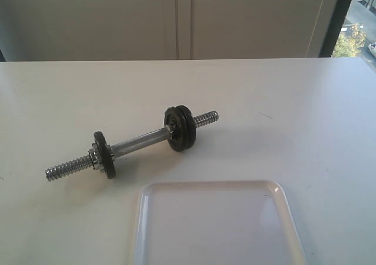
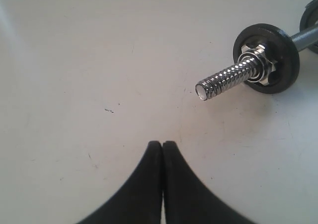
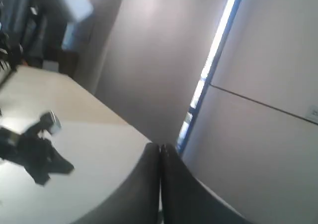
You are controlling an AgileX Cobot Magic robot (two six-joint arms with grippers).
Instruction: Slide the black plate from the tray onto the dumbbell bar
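The dumbbell bar (image 1: 138, 143) lies slantwise on the white table. One black disc (image 1: 104, 154) sits near its left threaded end behind a chrome nut. A thicker black stack (image 1: 180, 128), seemingly two discs, sits near its right end. I cannot tell which of them is the black plate. The white tray (image 1: 276, 230) holds no disc in the part that shows. Neither gripper appears in the exterior view. My left gripper (image 2: 162, 143) is shut and empty, short of the bar's threaded tip (image 2: 221, 81) and the nutted disc (image 2: 280, 60). My right gripper (image 3: 160, 146) is shut and empty, raised and pointing past the table edge.
The white table (image 1: 305, 118) runs back to a pale wall with cupboard panels (image 1: 176, 18). A window strip (image 1: 358, 18) shows at the far right. In the right wrist view my left gripper is a blurred dark shape (image 3: 30, 147).
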